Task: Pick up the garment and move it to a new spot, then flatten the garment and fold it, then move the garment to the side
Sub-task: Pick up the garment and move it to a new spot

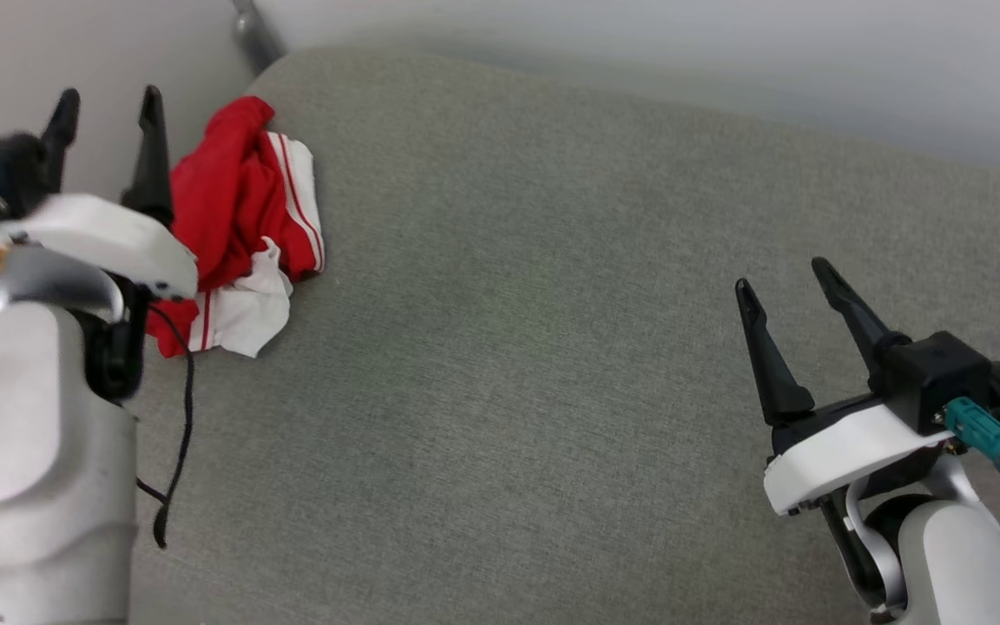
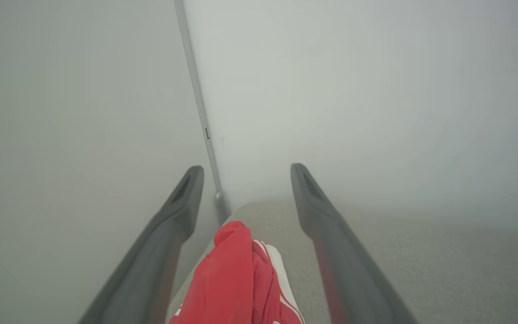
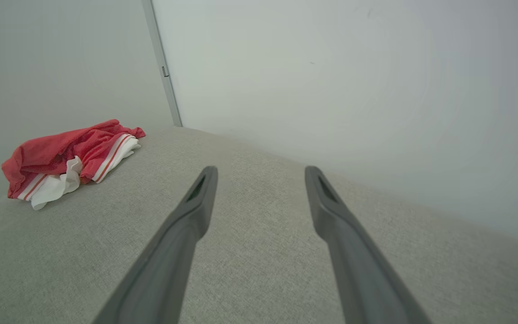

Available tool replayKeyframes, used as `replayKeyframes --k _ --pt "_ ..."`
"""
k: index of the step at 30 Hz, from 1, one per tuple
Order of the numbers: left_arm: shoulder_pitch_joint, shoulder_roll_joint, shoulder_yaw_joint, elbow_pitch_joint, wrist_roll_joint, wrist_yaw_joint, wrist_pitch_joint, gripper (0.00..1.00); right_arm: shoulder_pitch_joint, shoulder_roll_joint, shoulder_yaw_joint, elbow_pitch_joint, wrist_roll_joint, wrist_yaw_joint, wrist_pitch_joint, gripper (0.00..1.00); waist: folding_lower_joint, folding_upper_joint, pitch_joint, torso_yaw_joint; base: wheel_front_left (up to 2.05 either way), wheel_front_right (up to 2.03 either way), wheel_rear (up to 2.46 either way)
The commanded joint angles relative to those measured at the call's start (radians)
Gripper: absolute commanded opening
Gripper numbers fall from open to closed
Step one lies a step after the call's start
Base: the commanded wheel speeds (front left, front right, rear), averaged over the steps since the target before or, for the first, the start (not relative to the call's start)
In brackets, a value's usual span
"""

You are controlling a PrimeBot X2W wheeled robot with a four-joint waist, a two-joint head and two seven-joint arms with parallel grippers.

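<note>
Red and white, the garment (image 1: pixel 235 200) lies crumpled at the far left corner of the grey cloth-covered tabletop (image 1: pixel 509 347), close to its edge. The left jaws are spread wide high above the level of it and hold nothing, while the right jaws, equally wide and empty, hang well apart from it over bare cloth. With the heap so near the edge, an off-centre pinch could catch only a sleeve or one layer, a sideways nudge might push it off the tabletop, and the loose black cable (image 1: pixel 187 399) by the left arm could snag.
</note>
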Motion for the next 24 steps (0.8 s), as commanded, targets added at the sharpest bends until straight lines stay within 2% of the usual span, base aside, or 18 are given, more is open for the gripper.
replayKeyframes --k 1,8,14,19,24 --pt "-0.033 0.015 -0.001 0.023 -0.016 -0.006 0.042 1.00 -0.022 -0.008 -0.001 -0.007 -0.001 0.000 0.001 1.00 -0.0001 0.0000 0.069 -0.049 0.00 0.00 0.00" --pt "-0.223 0.152 -0.025 0.170 -0.137 -0.019 0.393 1.00 -0.093 -0.029 0.005 -0.006 -0.010 0.000 -0.005 1.00 -0.0001 0.0000 0.206 -0.119 0.00 0.00 0.00" --pt "-0.265 0.253 -0.047 0.277 -0.254 -0.021 0.637 1.00 -0.139 -0.037 0.022 -0.002 -0.008 0.000 -0.010 1.00 -0.0001 0.0000 0.301 -0.163 0.00 0.00 0.00" --pt "-0.234 0.286 -0.018 0.356 -0.329 -0.022 0.744 1.00 -0.170 -0.045 0.028 -0.017 -0.010 0.000 -0.003 1.00 -0.0001 0.0000 0.368 -0.182 0.00 0.00 0.00" --pt "-0.213 0.290 -0.001 0.396 -0.353 -0.008 0.759 1.00 -0.185 -0.055 0.027 -0.034 -0.015 0.000 0.002 1.00 -0.0001 0.0000 0.407 -0.192 0.00 0.00 0.00"
